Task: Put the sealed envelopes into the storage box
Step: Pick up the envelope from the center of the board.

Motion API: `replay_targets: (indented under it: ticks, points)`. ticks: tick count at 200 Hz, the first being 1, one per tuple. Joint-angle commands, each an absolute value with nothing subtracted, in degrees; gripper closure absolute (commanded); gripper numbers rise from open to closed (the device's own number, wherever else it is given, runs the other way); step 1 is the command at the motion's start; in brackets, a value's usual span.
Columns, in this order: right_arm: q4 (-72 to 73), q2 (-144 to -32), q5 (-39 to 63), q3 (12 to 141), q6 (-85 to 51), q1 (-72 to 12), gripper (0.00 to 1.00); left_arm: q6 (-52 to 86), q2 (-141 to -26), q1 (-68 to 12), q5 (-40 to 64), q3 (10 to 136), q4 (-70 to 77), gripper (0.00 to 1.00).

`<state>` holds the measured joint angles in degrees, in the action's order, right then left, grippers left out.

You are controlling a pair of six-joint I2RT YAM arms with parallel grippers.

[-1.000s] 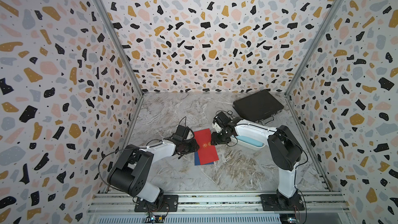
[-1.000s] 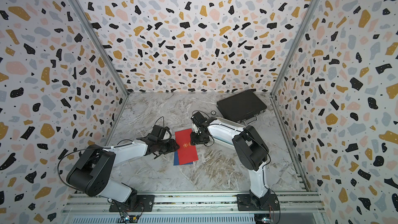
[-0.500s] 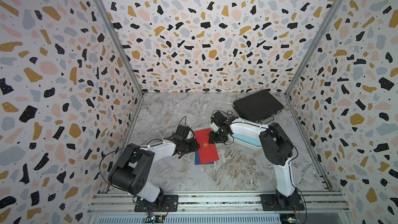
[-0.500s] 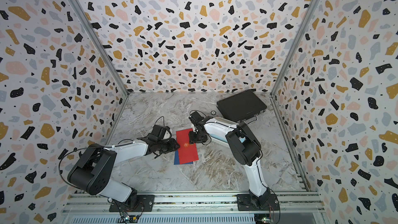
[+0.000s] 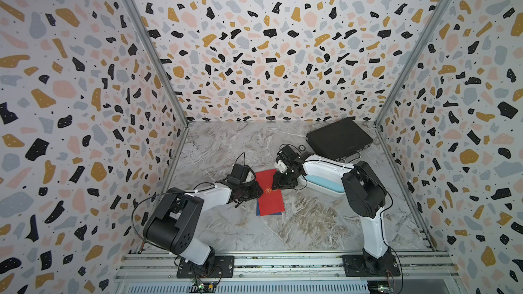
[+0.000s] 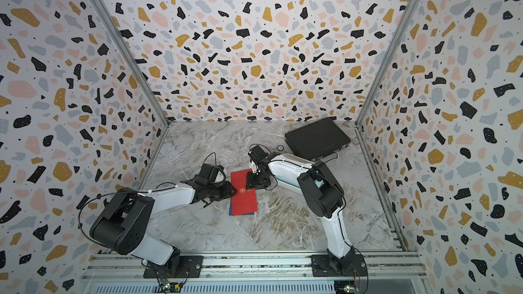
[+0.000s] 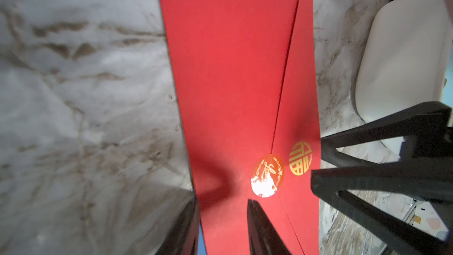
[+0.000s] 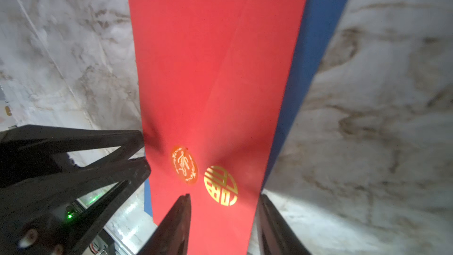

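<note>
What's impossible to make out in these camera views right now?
- Blue envelope: mostly covered by the red envelope, every view.
- Storage box contents: right arm hides most, both top views.
- Small round thing beside the briefcase: too small, top views.

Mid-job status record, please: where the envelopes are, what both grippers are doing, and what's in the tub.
stack: red paper envelope with a round gold seal, lying on a blue paper envelope
storage: white glossy plastic tub, with a light blue lining inside
left gripper: jaws parted, at one long edge of the red envelope
right gripper: jaws parted, at the opposite long edge
lifted: no, it looks flat
behind tub: black flat briefcase
</note>
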<state>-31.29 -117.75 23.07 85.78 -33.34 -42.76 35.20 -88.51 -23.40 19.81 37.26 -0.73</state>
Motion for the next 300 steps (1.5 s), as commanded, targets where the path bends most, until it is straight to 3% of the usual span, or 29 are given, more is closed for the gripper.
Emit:
replay_targets:
  ticks: [1,40,110,146,158,173,196,254,300]
  points:
    - [-30.11,-112.69,26.52,87.34,-35.24,-42.89,0.53,35.01,-90.37,-23.14,19.68,36.74,-1.85,0.63]
    - [-24.81,-110.87,29.23,84.21,-37.4,-42.98,0.55,35.07,-90.37,-23.03,19.69,36.56,-1.67,0.63]
    - [-23.68,-113.23,30.28,82.71,-38.43,-42.98,0.69,35.17,-90.02,-23.05,19.69,36.04,-1.15,0.63]
    - [-27.91,-113.48,30.58,86.44,-33.82,-42.98,0.95,35.25,-88.82,-22.94,19.64,35.51,-1.1,0.61]
    - [-31.87,-112.75,29.66,88.81,-30.22,-42.89,1.0,35.64,-86.92,-22.69,19.17,35.27,-2.13,0.55]
    - [-38.68,-111.31,27.23,92.55,-24.18,-42.89,1.0,36.54,-82.02,-22.18,17.58,34.48,-4.07,0.46]
    - [-48.1,-107.4,21.15,97.26,-13.59,-42.35,1.0,35.83,-72.92,-21.81,14.46,34.95,-9.6,0.41]
    - [-69.53,-99.87,5.77,109.23,13.13,-36.05,1.0,33.77,-60.13,-21.71,9.58,32.52,-18.32,0.39]
    - [-71.72,-96.0,-6.83,104.37,30.58,-33.3,1.0,33.62,-59.7,-21.66,10.19,30.7,-18.56,0.39]
